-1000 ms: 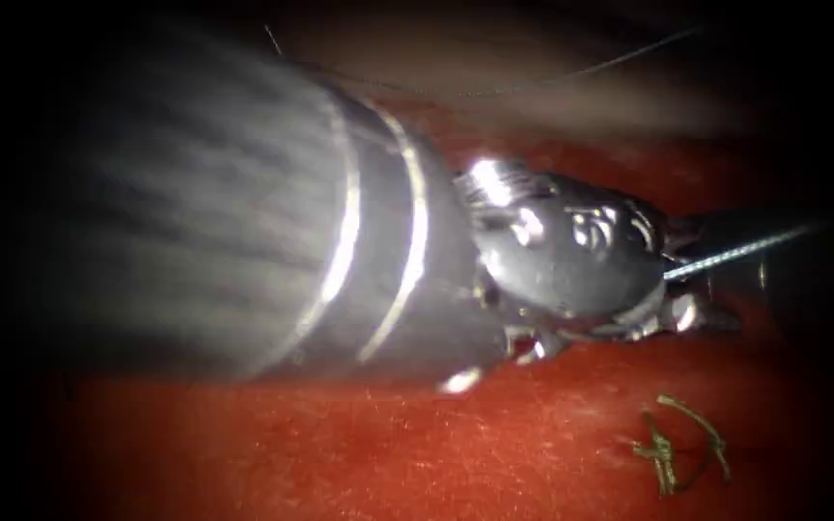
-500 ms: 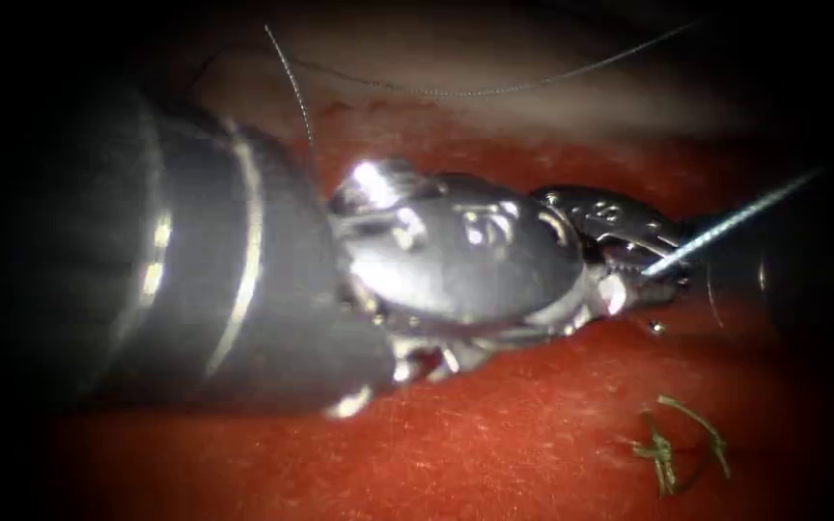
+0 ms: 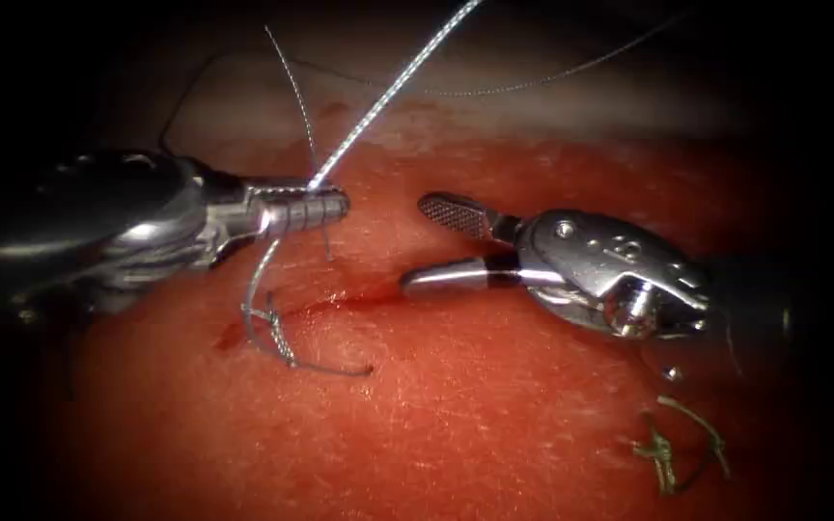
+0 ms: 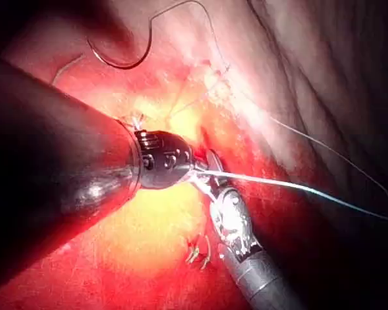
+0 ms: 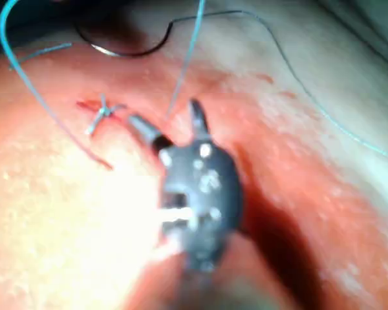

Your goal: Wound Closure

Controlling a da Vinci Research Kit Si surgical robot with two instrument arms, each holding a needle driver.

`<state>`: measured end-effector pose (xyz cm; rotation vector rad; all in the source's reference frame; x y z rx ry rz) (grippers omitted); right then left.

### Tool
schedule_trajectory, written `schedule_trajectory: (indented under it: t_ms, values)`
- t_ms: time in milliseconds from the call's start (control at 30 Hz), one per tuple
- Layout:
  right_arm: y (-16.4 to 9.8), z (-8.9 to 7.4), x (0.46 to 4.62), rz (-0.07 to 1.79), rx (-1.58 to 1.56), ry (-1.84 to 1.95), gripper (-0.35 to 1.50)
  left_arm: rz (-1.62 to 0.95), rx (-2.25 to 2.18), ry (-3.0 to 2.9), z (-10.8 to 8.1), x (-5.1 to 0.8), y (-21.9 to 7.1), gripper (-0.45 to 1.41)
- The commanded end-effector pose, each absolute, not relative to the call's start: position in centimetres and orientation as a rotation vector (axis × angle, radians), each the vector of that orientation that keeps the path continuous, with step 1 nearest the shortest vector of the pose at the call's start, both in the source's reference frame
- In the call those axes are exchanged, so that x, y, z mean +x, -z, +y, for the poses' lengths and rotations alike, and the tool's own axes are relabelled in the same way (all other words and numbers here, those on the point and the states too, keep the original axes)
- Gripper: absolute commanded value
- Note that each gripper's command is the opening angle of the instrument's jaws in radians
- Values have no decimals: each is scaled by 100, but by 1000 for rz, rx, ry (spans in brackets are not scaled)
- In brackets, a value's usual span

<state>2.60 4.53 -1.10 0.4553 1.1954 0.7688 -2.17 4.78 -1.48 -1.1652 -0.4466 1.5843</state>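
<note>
Left gripper [image 3: 325, 207] clamped on thread [image 3: 393, 87] running toward 1 o'clock; right gripper [image 3: 441, 241] gaping, empty, just at 3 o'clock of it, over the cut [image 3: 340, 304] whose long axis runs 9-to-3; needle [image 4: 119, 58] free on tissue [image 3: 456, 425], unheld.

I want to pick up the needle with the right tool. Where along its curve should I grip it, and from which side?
Probably the mid-curve of the needle, nearer its thread end, approached from the bulging side: it lies free on the tissue, not in it, its arc bowing toward the right tool, which is open and empty. The left tool holds the thread.
</note>
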Motion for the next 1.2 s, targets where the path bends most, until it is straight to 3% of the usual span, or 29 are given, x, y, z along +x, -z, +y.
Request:
schedule_trajectory:
  t_ms: [33,800,1200]
  values:
    - [110,445,268,1203,482,-760,135,-450,-1166,-1567,472,-223,137,-35]
    - [142,425,358,1314,799,-932,126,-468,-1230,-1513,467,-234,118,-35]
    - [148,435,342,1316,783,-930,123,-487,-1239,-1525,466,-232,118,-35]
